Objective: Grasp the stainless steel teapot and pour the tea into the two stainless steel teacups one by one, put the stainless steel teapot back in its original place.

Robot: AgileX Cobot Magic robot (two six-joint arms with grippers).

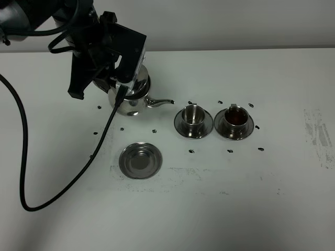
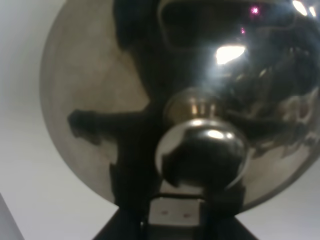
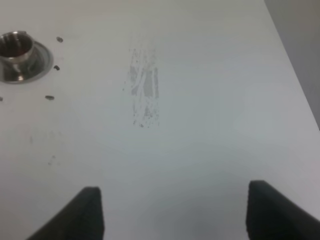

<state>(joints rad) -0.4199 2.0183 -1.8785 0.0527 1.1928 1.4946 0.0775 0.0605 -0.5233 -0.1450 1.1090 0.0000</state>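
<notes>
My left gripper right over shiny bell-shaped steel teapot, lid knob just beneath; grip hidden, cannot tell. Right gripper spread wide.

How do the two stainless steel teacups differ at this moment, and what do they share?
The teacup nearer the teapot looks empty, bare steel inside; the farther teacup holds dark reddish-brown tea. The nearer teacup sits close to the tip of the teapot spout; the farther teacup stands beyond it. Both are small, shiny and upright, each on its own round saucer.
</notes>
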